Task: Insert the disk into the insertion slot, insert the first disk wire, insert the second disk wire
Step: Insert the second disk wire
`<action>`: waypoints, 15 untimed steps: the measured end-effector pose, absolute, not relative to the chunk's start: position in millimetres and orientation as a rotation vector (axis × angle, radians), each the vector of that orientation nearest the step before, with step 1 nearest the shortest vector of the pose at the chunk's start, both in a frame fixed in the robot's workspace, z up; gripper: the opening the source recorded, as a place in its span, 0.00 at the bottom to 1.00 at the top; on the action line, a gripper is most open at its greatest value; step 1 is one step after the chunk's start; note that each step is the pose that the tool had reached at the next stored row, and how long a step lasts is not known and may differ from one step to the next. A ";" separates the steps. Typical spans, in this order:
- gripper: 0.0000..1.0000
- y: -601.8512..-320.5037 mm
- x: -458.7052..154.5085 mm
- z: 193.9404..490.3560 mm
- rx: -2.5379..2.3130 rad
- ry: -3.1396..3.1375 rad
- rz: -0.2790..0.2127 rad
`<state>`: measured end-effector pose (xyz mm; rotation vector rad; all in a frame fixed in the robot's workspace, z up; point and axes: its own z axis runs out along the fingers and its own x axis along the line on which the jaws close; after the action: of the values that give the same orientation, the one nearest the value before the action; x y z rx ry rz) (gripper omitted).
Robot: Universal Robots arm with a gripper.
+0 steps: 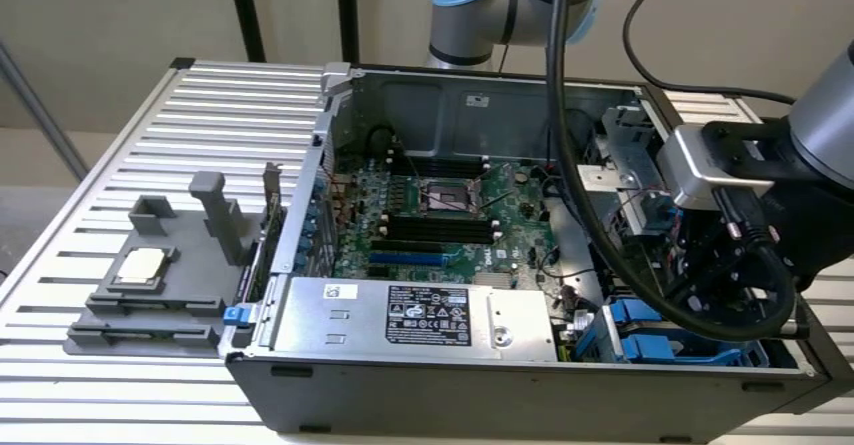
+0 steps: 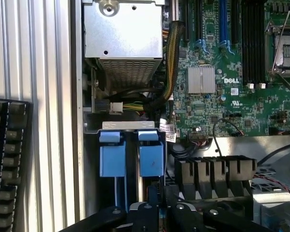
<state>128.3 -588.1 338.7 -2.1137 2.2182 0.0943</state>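
My gripper (image 1: 727, 280), black with a grey wrist block, hangs low inside the open computer case at the exterior view's right, directly over the insertion slot (image 1: 654, 335). The slot is a blue-grey drive cage in the case's near right corner. In the wrist view the gripper (image 2: 159, 210) sits just above the cage, where two bright blue clip panels (image 2: 111, 155) (image 2: 151, 155) stand side by side. A thin blue strip runs down below the left panel. The disk's silver body and white label are hidden. Bundled cables (image 2: 171, 63) with a white connector (image 2: 117, 106) lie beside the cage.
The silver power-supply box with black label (image 1: 414, 315) fills the case's near edge. Behind it lies the green motherboard (image 1: 441, 215). A thick black cable loops from the arm over the case. A grey fixture (image 1: 147, 285) stands on the slatted table (image 1: 120, 165). A black keyboard (image 2: 9, 164) lies outside the case.
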 end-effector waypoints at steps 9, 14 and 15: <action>0.25 -588.2 128.3 347.7 -2.114 2.218 0.094; 0.25 -588.6 118.5 361.3 -2.113 2.218 0.094; 0.25 -588.6 114.6 362.4 -2.113 2.217 0.093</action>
<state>114.6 -588.6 362.4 -2.1131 2.2173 0.0931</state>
